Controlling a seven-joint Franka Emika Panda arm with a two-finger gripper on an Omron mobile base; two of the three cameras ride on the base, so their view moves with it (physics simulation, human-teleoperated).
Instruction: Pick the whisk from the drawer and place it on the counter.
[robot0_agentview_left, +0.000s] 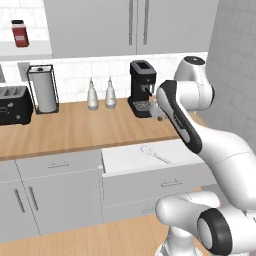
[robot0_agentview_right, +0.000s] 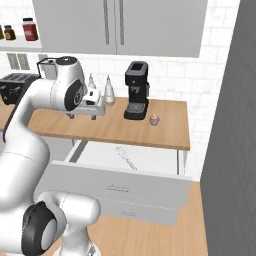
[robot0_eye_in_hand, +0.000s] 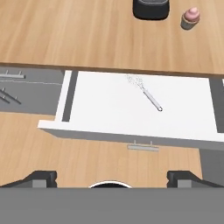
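The drawer (robot0_agentview_left: 131, 159) stands pulled open below the counter (robot0_agentview_left: 75, 127), its white inside bare except for the whisk (robot0_agentview_left: 155, 155). The thin pale-grey whisk (robot0_eye_in_hand: 146, 92) lies flat and diagonal in the middle of the drawer (robot0_eye_in_hand: 105, 109), wire head toward the counter (robot0_eye_in_hand: 87, 35). My gripper (robot0_eye_in_hand: 113, 179) hangs open and empty above the drawer's front, looking down on it, well clear of the whisk. In the right base view the gripper (robot0_agentview_right: 81, 116) hovers over the counter's front edge (robot0_agentview_right: 115, 131), left of the whisk (robot0_agentview_right: 126, 157).
A black coffee machine (robot0_agentview_left: 142, 87) and a small pink cupcake (robot0_agentview_right: 154, 119) stand on the counter behind the drawer. Two bottles (robot0_agentview_left: 92, 95), a paper towel holder (robot0_agentview_left: 44, 89) and a toaster (robot0_agentview_left: 14, 105) stand further left. A grey wall (robot0_agentview_right: 235, 125) closes the right side.
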